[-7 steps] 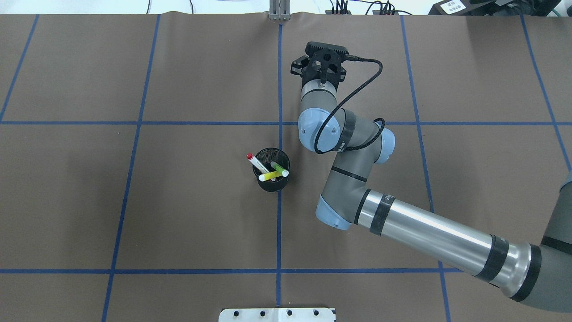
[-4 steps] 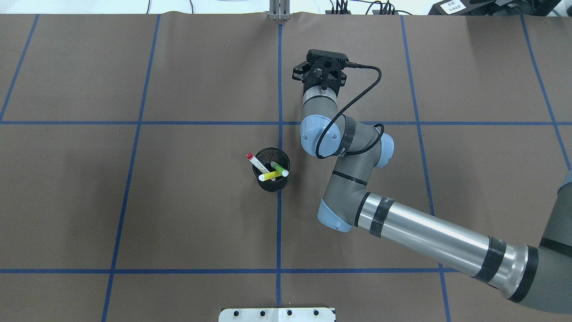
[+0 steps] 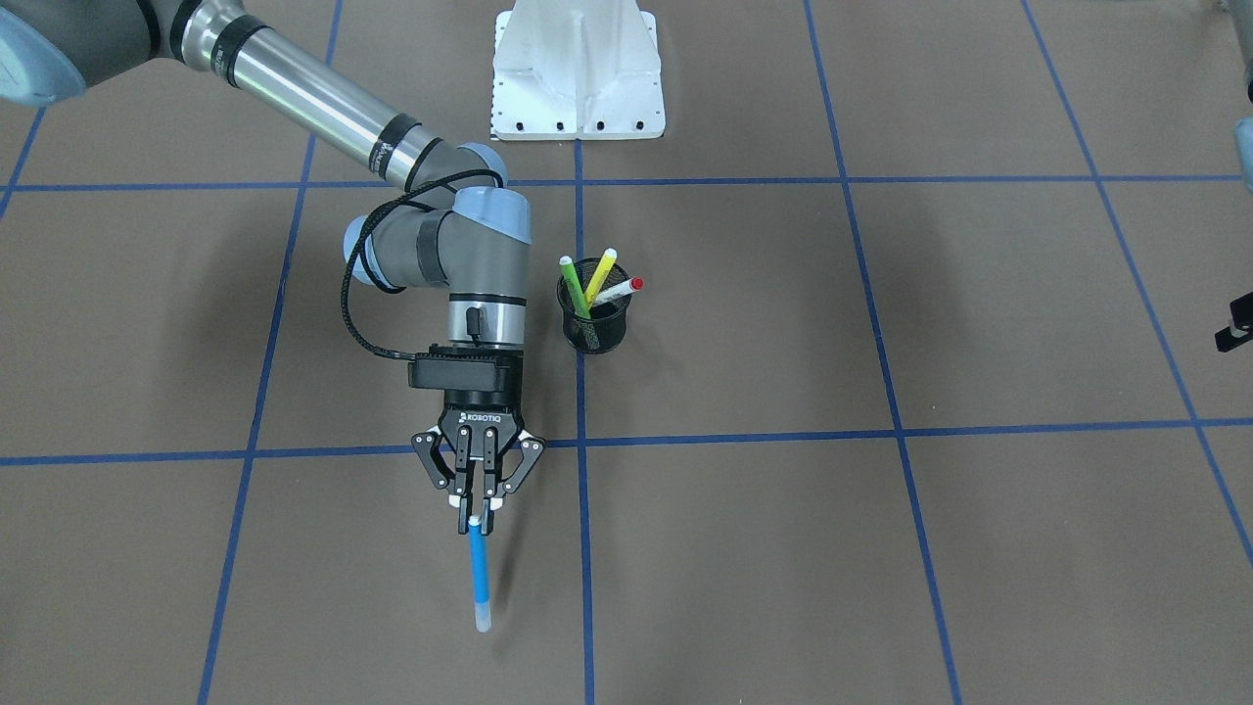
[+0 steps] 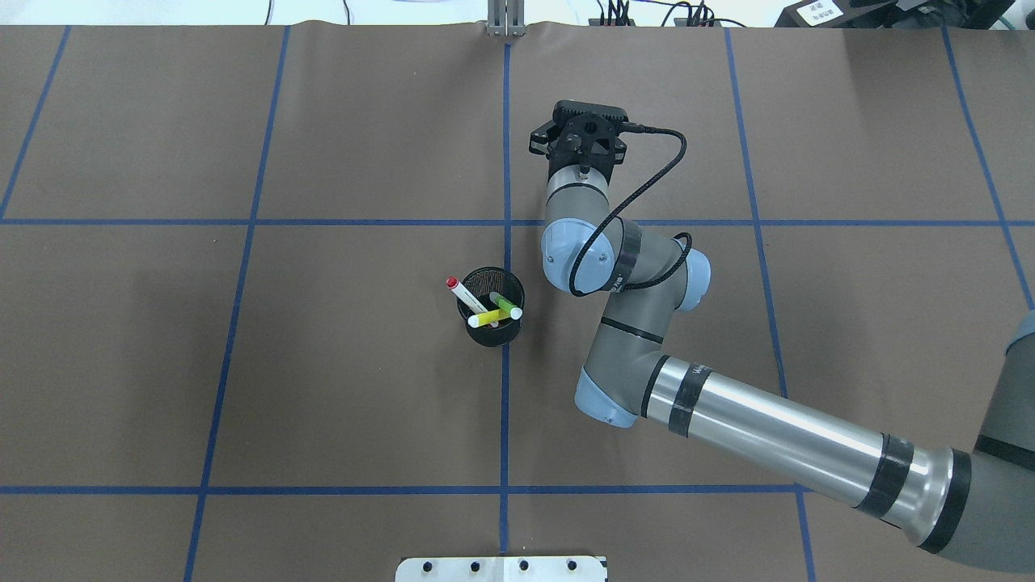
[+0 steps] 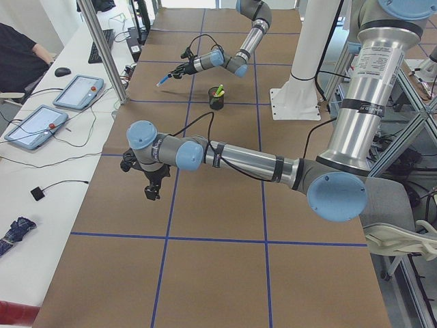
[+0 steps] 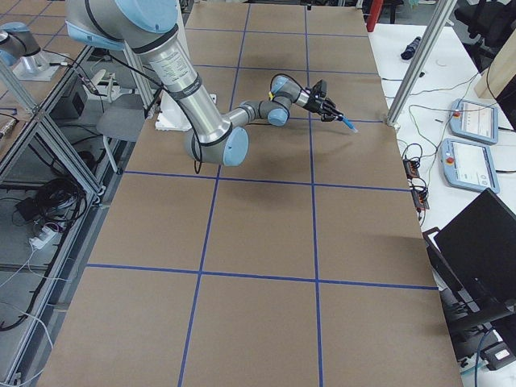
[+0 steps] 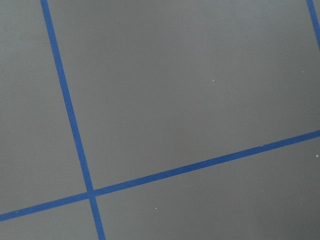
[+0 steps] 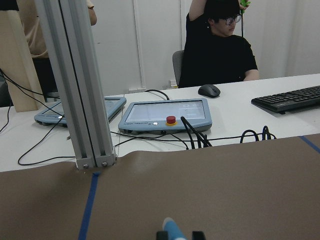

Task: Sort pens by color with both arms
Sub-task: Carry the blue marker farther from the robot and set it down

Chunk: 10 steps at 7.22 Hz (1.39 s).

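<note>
My right gripper is shut on the top end of a blue pen, which hangs slanted with its pale cap toward the table. The right wrist view shows the pen's tip between the fingertips. From overhead the wrist camera block hides this gripper and pen. A black mesh cup holds the green pen, the yellow pen and the white pen with red ends. My left gripper hovers over bare table far from the cup. It is open.
The white pedestal base stands at the robot's side. An aluminium post rises at the table's far edge. Beyond it are control tablets, cables and seated people. Blue tape lines grid the brown table cover.
The right wrist has shifted a little back toward the robot, still over the far side of the table. The cup and its three pens have not moved.
</note>
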{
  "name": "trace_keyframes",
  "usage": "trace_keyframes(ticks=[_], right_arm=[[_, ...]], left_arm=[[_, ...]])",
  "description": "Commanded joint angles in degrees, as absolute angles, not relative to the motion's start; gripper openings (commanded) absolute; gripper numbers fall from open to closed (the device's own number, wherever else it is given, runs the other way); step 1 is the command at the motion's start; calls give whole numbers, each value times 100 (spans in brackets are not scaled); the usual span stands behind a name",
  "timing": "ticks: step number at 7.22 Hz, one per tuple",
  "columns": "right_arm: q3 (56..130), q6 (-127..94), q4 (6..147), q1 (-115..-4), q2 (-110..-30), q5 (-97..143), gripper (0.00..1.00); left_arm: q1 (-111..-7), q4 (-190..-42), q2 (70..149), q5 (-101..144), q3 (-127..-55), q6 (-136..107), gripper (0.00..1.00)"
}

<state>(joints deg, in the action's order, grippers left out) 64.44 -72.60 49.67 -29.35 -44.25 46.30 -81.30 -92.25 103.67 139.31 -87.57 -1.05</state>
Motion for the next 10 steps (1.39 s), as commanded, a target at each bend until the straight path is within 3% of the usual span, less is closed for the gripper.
trace_keyframes(ticks=[1, 10], right_arm=[[6312, -7260, 4966, -2892, -4421, 4448, 0], [6021, -7128, 4957, -2900, -4307, 4403, 0]], left_arm=[[-8112, -9220, 10371, 14159, -8745, -114, 100], [-7884, -9211, 10608, 14115, -8798, -554, 100]])
